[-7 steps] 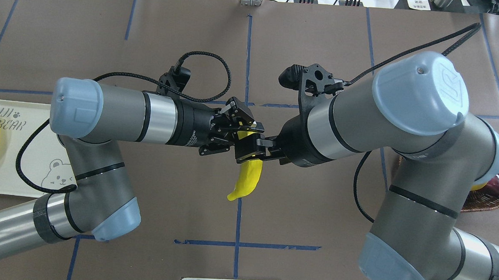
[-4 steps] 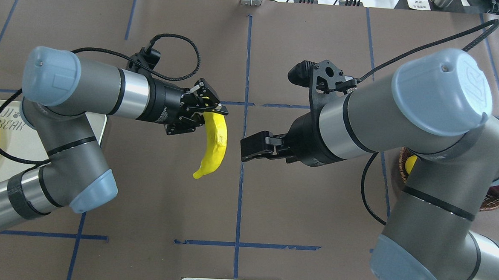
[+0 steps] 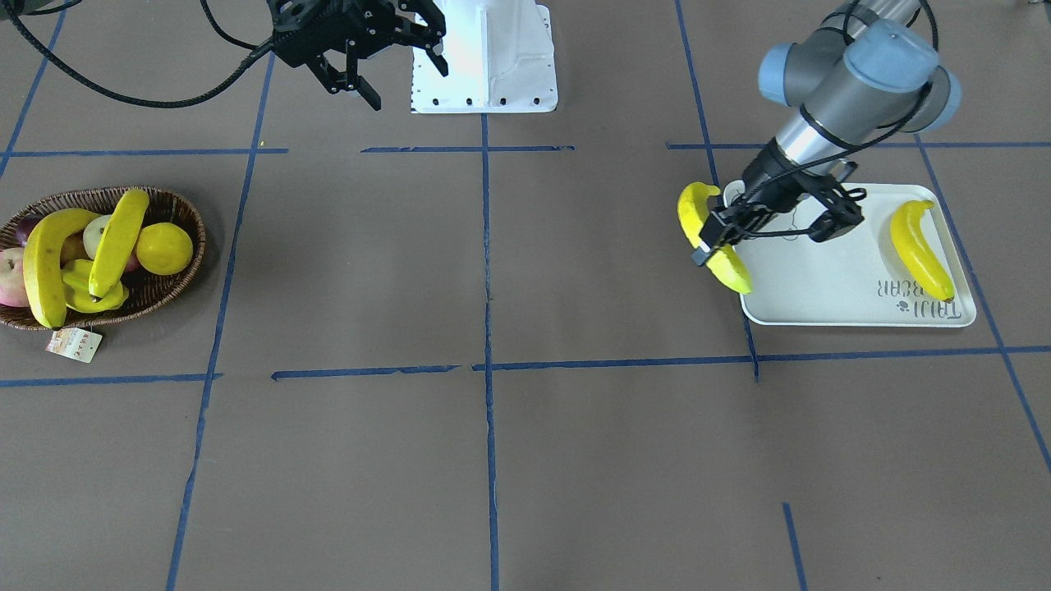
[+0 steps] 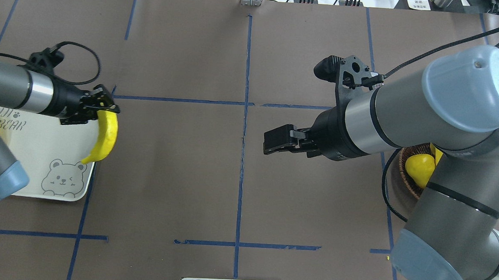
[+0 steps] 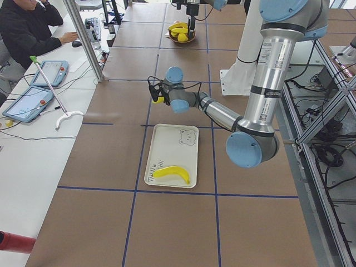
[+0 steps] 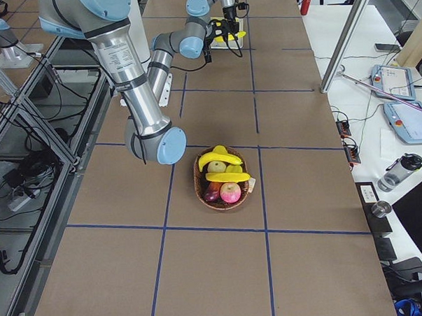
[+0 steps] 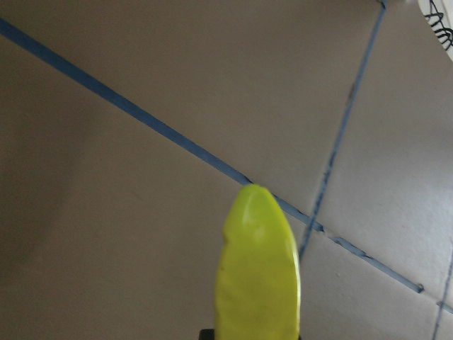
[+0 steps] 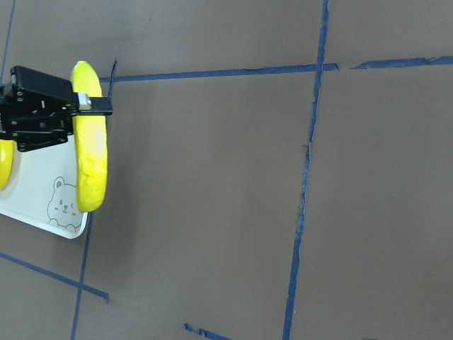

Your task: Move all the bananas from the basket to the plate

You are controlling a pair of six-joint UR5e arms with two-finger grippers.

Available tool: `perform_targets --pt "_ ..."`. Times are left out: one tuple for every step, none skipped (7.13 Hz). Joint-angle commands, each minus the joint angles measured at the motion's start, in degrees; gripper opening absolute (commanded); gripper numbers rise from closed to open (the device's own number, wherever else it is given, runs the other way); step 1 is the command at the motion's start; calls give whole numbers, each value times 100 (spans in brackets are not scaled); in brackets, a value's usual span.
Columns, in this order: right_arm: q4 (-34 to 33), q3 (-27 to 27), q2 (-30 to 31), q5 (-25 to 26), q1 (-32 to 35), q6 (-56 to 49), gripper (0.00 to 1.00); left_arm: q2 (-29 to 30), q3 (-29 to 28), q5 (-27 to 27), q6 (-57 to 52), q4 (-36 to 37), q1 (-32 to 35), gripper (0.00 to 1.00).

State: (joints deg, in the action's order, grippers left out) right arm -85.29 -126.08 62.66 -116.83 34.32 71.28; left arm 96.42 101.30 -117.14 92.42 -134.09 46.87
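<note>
**A:** Left end of the desk, overhead view: what was logged?

**B:** The white bear-print plate sat there. One banana lay flat on it, along the outer short end by the lettering.

**A:** Left pincer?

**B:** The left pincer was clamped on the upper end of a second banana. It hung curved below the fingers, raised off the desk, at the plate's inner short end. From overhead its lower tip overlapped the plate's rim above the bear face. I could not tell whether it was over the plate or just beside it.

**A:** Moving right?

**B:** The right pincer hovered just right of the centre tape line. The front-facing view showed its fingers spread wide with nothing between them. It was well apart from the left pincer.

**A:** Right end?

**B:** The brown wicker basket was mostly hidden under the right arm from overhead. The front-facing view showed two more bananas lying across the top of the other fruit. A round yellow fruit sat beside them on the side toward the desk's centre, and an apple at the outer end. A paper tag lay on the desk just beside the basket's rim.
</note>
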Motion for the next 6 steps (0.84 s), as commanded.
perform_targets --pt "4 -4 71 28 22 0 100 -972 -110 42 -1134 -3 269 0" --pt "-5 13 71 72 40 0 100 -1159 -206 190 -1164 -12 314 0" --pt "-5 14 71 125 40 0 100 -1213 -329 261 -1164 -29 314 0" --pt "-5 14 62 134 31 0 100 -1239 -443 375 -1173 -29 314 0" --pt "-5 22 62 134 31 0 100 -1231 -566 393 -1173 -29 323 0" --pt "-5 14 62 134 40 0 100 -1240 -654 655 -1295 -38 314 0"
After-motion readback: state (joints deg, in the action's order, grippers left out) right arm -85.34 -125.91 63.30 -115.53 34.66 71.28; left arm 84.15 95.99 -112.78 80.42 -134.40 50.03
